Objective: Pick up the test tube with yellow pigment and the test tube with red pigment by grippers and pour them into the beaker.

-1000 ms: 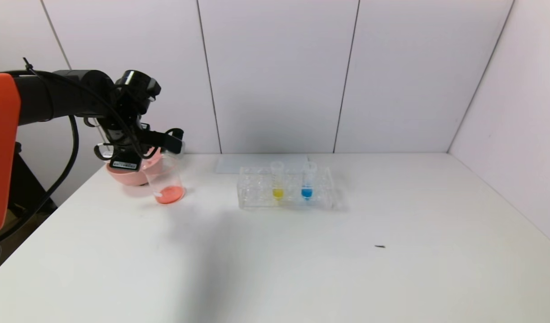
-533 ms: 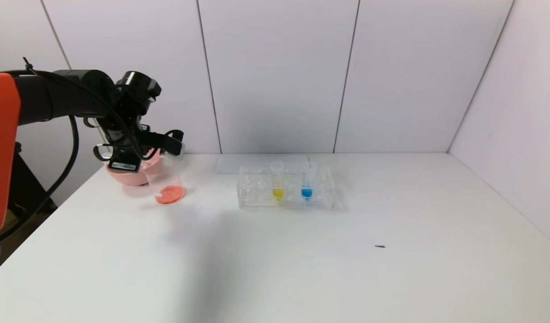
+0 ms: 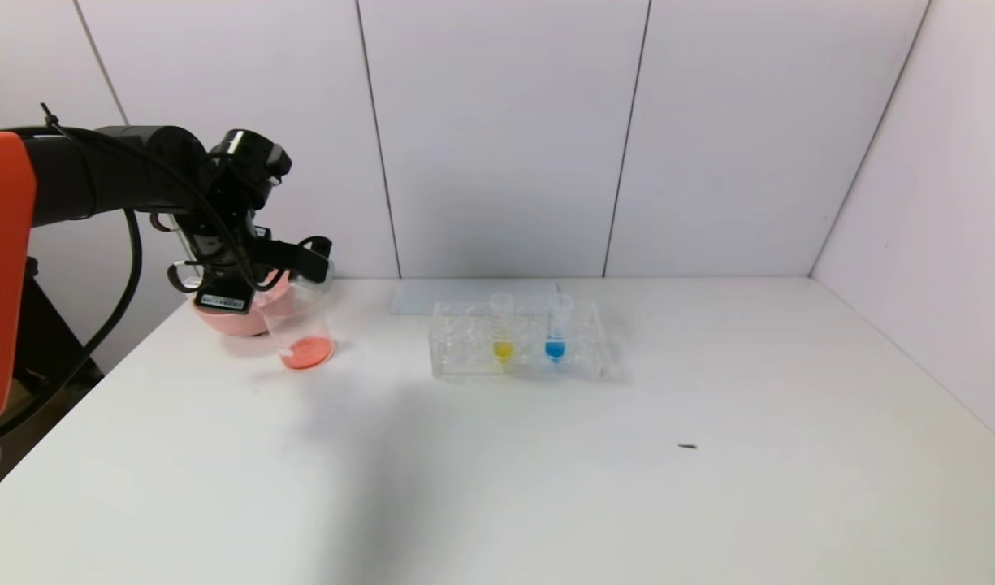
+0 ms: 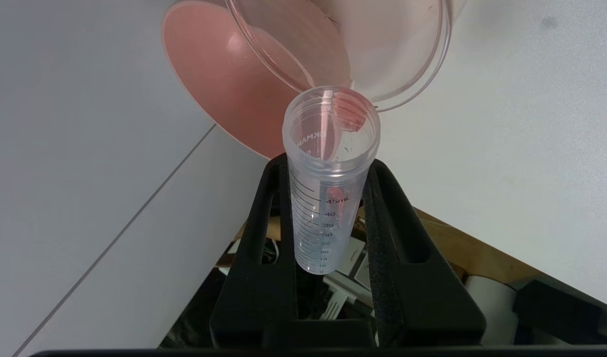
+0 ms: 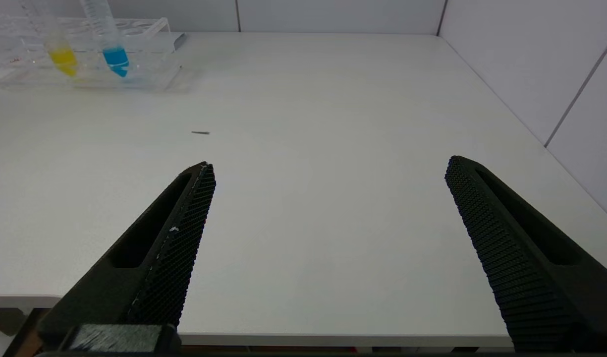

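The left hand (image 4: 328,218) is pinching a ribbed, clear plastic tube (image 4: 328,163) — tipped over the round beaker (image 3: 300,325); the right hand (image 5: 328,233) is hanging spread above the smooth white bench (image 5: 323,114).

Tipped red tube (image 4: 328,173) over beaker (image 3: 296,325)

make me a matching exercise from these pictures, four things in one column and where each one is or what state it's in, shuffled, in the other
Things
1. test tube with red pigment
2. test tube with yellow pigment
3. beaker
4. right gripper

Places or states
A. standing in the clear rack beside the blue tube
B. open, hanging over the bare near part of the table
C. clamped in the left gripper, tipped over the beaker, nearly empty
D. on the table in front of the pink bowl, red liquid at its bottom

Pairs: 1-C, 2-A, 3-D, 4-B
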You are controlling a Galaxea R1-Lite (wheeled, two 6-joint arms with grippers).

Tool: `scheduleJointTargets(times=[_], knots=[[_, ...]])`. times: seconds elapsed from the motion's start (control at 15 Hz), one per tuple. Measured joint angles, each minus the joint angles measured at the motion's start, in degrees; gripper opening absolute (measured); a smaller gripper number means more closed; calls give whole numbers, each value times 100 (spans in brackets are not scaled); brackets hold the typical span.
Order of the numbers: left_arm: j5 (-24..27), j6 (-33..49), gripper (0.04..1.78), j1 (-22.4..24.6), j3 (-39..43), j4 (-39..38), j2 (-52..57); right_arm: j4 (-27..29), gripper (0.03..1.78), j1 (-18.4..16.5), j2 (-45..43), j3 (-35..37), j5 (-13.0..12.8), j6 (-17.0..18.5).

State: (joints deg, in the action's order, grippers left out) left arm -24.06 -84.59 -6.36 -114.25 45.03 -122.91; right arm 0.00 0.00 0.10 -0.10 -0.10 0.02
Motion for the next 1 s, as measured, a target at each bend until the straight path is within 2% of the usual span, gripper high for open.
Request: scheduleJointTargets(times=[1.0], knots=[[30, 13, 43, -5, 0, -11, 83, 0, 170, 0, 0, 2, 2, 2]])
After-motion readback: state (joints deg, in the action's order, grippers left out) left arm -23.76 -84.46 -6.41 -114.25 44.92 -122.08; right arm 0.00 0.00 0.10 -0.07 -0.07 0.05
